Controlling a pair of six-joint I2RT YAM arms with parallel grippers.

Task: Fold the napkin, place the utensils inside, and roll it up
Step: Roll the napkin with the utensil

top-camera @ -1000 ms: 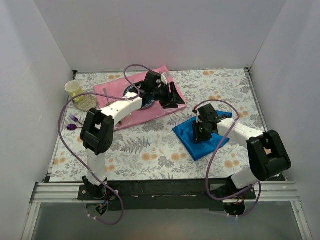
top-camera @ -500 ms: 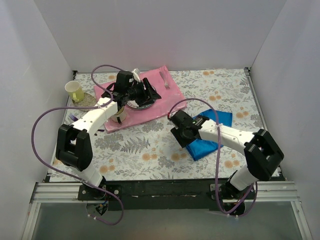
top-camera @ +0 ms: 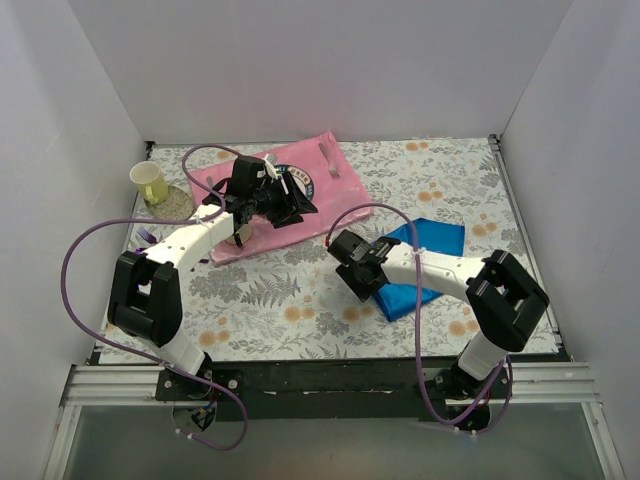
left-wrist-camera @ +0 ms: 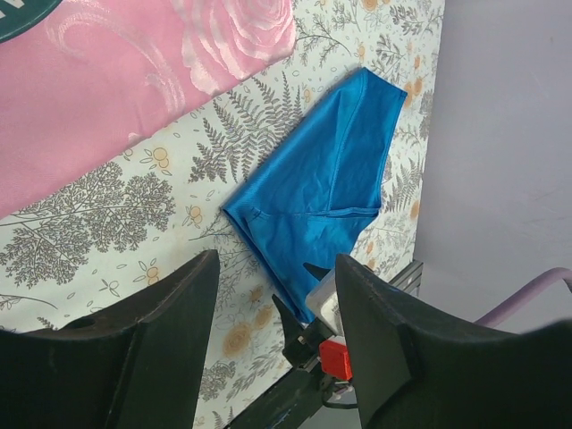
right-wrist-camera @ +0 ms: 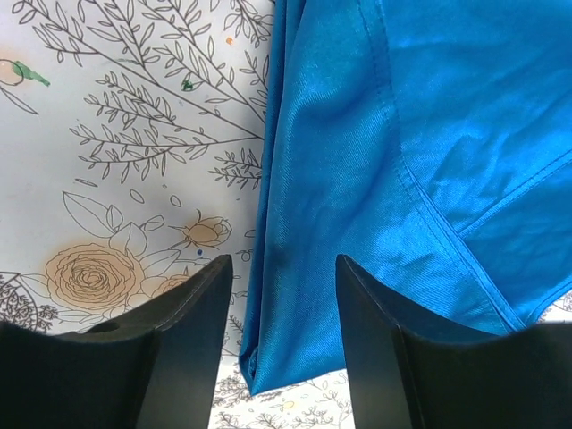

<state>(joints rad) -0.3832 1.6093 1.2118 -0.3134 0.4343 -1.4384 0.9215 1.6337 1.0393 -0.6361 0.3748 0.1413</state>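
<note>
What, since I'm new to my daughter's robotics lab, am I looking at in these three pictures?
Two robot arms are bolted at the near edge of a table with a flowery cover. The wide picture looks down from above and behind them; the other two come from a camera on each wrist, so the dark shapes at the bottom are that arm's own fingers. A folded blue napkin lies on the right, a pink placemat at the back, a yellow cup far left. The left gripper hovers open over the placemat; the right gripper is open at the napkin's edge. Neither holds anything.
</note>
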